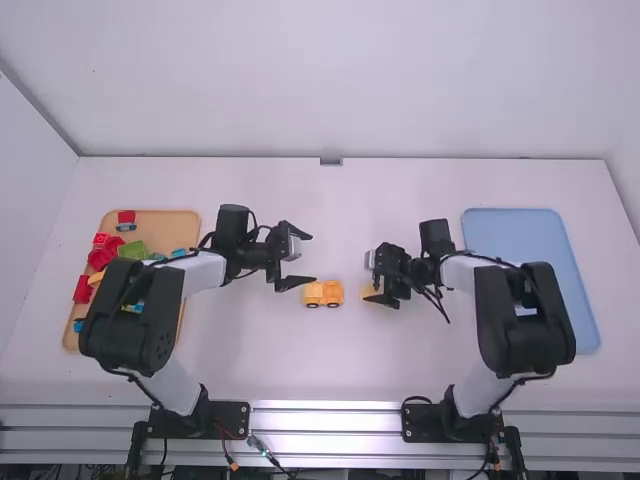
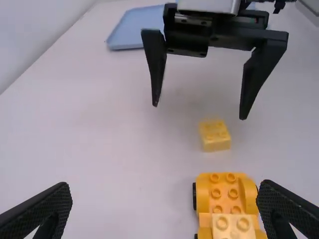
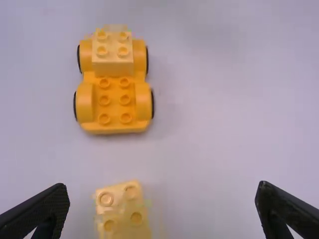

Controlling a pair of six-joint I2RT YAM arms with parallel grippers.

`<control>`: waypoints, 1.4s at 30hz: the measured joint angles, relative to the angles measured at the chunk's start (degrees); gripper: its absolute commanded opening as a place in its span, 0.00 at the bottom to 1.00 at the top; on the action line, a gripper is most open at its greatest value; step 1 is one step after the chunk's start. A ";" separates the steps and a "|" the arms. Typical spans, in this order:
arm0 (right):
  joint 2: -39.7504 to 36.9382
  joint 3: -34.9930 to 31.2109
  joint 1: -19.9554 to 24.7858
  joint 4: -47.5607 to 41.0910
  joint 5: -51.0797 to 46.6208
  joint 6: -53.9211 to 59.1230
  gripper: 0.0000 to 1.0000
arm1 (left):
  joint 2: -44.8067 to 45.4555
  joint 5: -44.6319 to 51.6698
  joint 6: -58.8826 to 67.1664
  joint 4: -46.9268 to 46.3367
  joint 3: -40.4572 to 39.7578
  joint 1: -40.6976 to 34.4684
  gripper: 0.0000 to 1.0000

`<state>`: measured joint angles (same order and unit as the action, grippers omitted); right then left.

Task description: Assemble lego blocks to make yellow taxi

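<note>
yellow-orange car base (image 3: 114,128), yellow block (image 2: 215,136), blue tray (image 1: 530,240)

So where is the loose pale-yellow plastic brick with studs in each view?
High view: the brick lies just right of the yellow wheeled base.
Left wrist view: the brick lies between base and right gripper.
Right wrist view: the brick shows between the gripper's open fingers, cut by the picture's edge.
Shared landmark: the wheeled base.

By the left edge of the white bench (image 1: 345,220), a tan rectangular tray (image 1: 165,225) holds multicoloured plastic blocks (image 1: 132,249); a blue rectangular tray (image 1: 530,245) lies by its right. Between them, a yellow wheeled plastic base (image 3: 114,104) carries a pale-yellow plastic block (image 3: 112,59), left of a yellow square plastic brick (image 2: 215,137).
</note>
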<state>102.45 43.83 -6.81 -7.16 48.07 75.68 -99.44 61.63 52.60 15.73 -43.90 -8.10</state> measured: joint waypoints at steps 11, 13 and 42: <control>9.33 5.25 1.84 -8.00 5.40 11.02 0.99 | 0.00 -0.37 -0.02 1.11 0.00 -0.11 0.99; 11.21 6.78 1.84 -8.04 6.01 11.76 0.97 | 0.00 -0.37 0.00 1.36 0.00 -0.11 0.99; 17.11 9.70 2.91 -9.70 7.17 14.45 0.37 | -0.11 -0.35 -0.02 1.46 0.00 -0.44 0.99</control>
<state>119.57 53.54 -3.90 -16.86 55.24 90.13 -99.55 61.28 52.58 17.19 -43.90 -8.54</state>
